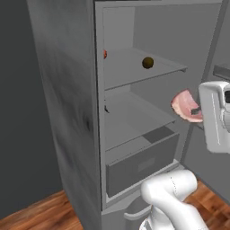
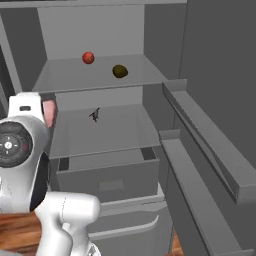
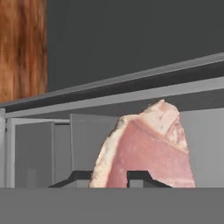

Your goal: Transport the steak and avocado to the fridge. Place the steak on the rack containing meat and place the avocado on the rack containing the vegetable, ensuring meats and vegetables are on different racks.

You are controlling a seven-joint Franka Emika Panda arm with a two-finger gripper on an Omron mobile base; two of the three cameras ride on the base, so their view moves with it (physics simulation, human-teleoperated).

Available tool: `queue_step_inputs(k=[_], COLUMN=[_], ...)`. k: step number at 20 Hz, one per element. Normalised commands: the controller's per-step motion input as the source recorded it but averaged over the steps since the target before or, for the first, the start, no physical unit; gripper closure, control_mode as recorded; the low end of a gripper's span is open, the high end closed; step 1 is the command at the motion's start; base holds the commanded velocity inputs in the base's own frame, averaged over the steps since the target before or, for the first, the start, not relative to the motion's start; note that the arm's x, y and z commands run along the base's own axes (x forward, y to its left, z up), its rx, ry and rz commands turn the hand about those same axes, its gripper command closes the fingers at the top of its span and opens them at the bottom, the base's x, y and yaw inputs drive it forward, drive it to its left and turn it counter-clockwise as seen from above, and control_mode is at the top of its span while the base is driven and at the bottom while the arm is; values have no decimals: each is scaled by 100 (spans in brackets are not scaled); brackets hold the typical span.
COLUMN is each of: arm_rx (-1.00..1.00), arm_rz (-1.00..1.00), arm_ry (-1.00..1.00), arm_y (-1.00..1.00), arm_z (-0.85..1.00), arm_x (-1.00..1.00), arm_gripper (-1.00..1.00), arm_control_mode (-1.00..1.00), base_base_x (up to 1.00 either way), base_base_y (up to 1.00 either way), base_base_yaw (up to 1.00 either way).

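White arm is filling the left base view's foreground, its gripper (image 1: pixel 196 110) pinching the flat pink steak (image 1: pixel 184 105) just outside the tall grey fridge (image 1: pixel 67 90), beside the middle shelf's front edge (image 1: pixel 139 128).

Right base view: dark olive avocado (image 2: pixel 119 71) is sitting on the upper shelf (image 2: pixel 70 80) near a red-orange ball (image 2: pixel 88 57); steak step under way.

Hand view: steak is standing between shut jaws; next, swinging inward over the middle shelf.

In the fridge (image 2: pixel 210 60), the avocado (image 2: pixel 119 71) lies on the upper shelf (image 2: pixel 145 77) near its front edge, a tomato (image 2: pixel 88 57) behind and left. The steak (image 1: pixel 185 105) hangs before the middle shelf (image 1: pixel 134 119), above the drawer (image 1: pixel 139 164).
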Motion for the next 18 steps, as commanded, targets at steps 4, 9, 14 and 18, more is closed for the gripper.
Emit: queue_step_inputs(k=[4, 9, 14, 18], arm_rx=[0, 0, 0, 0], arm_rz=[0, 0, 0, 0], arm_ry=[1, 5, 3, 6], arm_y=[-1, 0, 0, 0], arm_z=[-97, -100, -100, -100], arm_x=[100, 77, 68, 100], arm_gripper=[100, 100, 100, 100], arm_control_mode=[-100, -100, -100, -100], base_base_x=[0, 0, 0, 0], base_base_y=[0, 0, 0, 0], base_base_yaw=[0, 0, 0, 0])
